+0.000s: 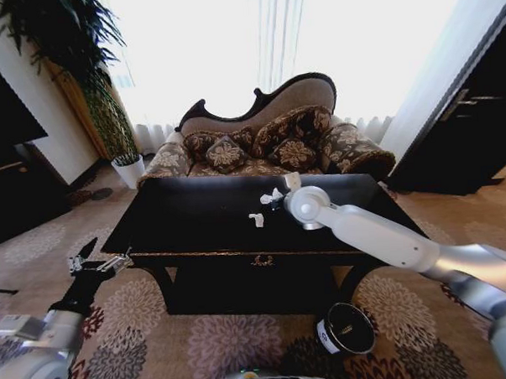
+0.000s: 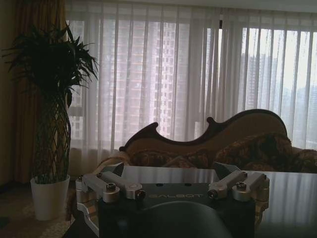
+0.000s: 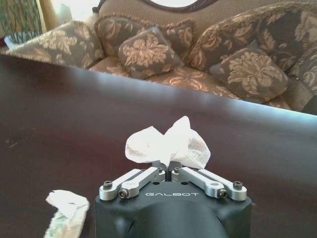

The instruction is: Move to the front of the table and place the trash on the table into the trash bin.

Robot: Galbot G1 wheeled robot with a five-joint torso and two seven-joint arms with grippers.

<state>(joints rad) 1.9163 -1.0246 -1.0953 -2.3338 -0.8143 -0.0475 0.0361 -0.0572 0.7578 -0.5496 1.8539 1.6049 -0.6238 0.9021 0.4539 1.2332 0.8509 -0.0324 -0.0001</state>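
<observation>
Two pieces of white paper trash on one glossy black counter: a crumpled tissue clamped between the closed fingers of the right pincer, and a smaller paper scrap lying loose just beside it, nearer the front edge. One dark round trash bin standing on the patterned carpet in front of the counter, below the right arm, white label facing left. One left pincer held out above counter height off the counter's front left corner, fingers spread wide apart, holding nothing.

Seen close from the right wrist: tissue pinched at its base by the right pincer, its folds standing up above the dark surface, scrap lying flat off to one side. Seen from the left wrist: left pincer open, higher than the counter's edge, facing a potted plant and curtained windows.

Bare counter on every side of the two papers, both well in from the gold-trimmed edges. Floral sofa close behind the far edge. Open carpet between counter front and bin.
</observation>
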